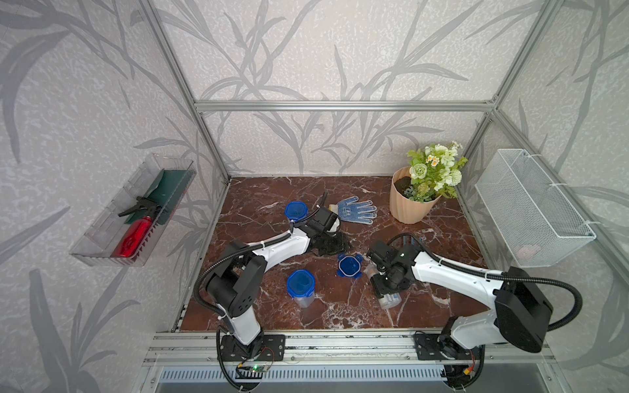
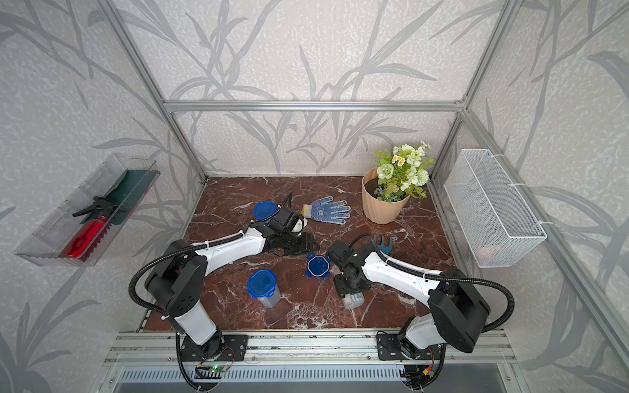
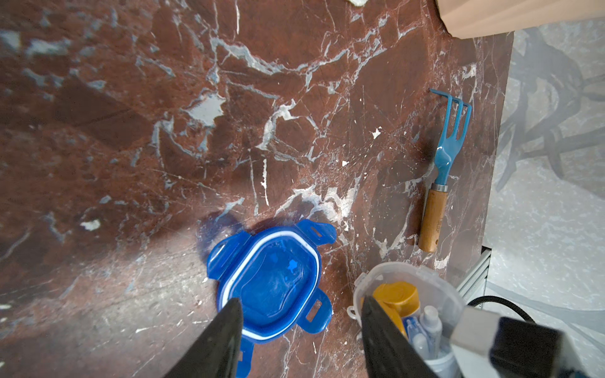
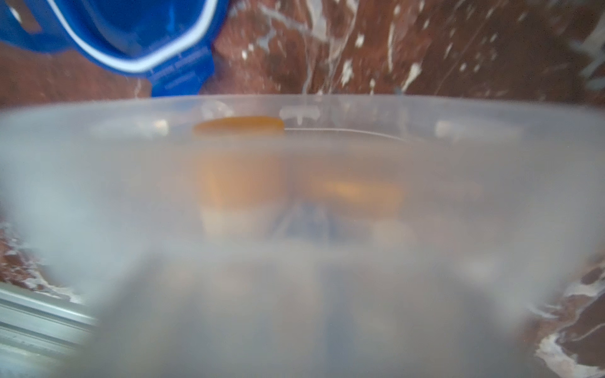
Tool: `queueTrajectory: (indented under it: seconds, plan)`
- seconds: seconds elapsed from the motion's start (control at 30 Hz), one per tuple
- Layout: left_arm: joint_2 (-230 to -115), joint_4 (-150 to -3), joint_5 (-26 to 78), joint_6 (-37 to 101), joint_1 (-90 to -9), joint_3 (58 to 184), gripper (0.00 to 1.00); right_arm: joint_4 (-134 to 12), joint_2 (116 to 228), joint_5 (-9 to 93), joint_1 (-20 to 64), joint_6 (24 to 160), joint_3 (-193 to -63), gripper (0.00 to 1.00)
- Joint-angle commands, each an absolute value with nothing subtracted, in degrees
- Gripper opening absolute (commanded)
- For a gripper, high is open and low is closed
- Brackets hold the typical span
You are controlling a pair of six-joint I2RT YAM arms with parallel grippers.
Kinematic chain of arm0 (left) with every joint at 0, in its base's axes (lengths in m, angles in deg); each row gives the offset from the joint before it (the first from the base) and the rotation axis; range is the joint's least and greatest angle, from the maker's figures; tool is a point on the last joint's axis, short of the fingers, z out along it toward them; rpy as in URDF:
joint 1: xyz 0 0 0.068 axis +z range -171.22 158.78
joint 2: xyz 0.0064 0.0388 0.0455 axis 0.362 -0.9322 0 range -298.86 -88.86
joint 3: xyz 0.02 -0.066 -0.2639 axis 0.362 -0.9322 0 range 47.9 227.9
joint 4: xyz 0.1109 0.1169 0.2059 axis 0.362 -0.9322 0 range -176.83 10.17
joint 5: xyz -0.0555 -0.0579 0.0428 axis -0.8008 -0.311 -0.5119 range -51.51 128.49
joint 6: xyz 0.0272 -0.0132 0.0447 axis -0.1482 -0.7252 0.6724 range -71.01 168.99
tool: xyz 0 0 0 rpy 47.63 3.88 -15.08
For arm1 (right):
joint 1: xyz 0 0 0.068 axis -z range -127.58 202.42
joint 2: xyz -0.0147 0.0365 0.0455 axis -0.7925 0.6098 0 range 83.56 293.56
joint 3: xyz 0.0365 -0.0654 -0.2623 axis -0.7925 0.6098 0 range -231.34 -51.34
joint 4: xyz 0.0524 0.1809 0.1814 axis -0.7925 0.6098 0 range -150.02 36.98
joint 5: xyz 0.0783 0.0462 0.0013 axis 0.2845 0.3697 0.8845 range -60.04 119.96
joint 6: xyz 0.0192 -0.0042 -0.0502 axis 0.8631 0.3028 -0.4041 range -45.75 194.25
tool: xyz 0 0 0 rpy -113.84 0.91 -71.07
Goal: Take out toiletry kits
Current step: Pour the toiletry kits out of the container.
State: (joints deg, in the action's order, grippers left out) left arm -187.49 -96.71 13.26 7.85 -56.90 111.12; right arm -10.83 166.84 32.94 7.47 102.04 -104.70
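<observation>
Left wrist view: left gripper [image 3: 301,301] hovers partly open and empty above the loose lid [image 3: 271,281], just beside the open cup [image 3: 438,288]; kit [image 3: 397,294] sits inside the cup, tops at its mouth; right gripper [image 1: 386,293] is at the cup's wall, jaws hidden, so its grip cannot be told; best, I judge, to steady the cup first, then centre the left gripper over the mouth, pinch one piece by its top and draw it out along the cup's axis
</observation>
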Motion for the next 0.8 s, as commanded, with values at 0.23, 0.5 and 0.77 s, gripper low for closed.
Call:
queueTrajectory:
  seconds: [0.23, 0.5, 0.77]
  plan:
    - [-187.0, -97.9, 13.0, 8.4, -57.0, 111.5, 0.58, 2.8, 176.2, 39.6, 13.7, 89.5, -117.8, 0.44]
    - [-185.6, -98.3, 13.0, 8.6, -57.0, 111.3, 0.58, 10.5, 180.6, 39.3, 19.0, 85.1, -123.9, 0.44]
    - [-185.8, -98.2, 12.7, 8.2, -56.9, 111.1, 0.58, 12.3, 188.5, 41.6, 21.2, 82.7, -129.0, 0.45]
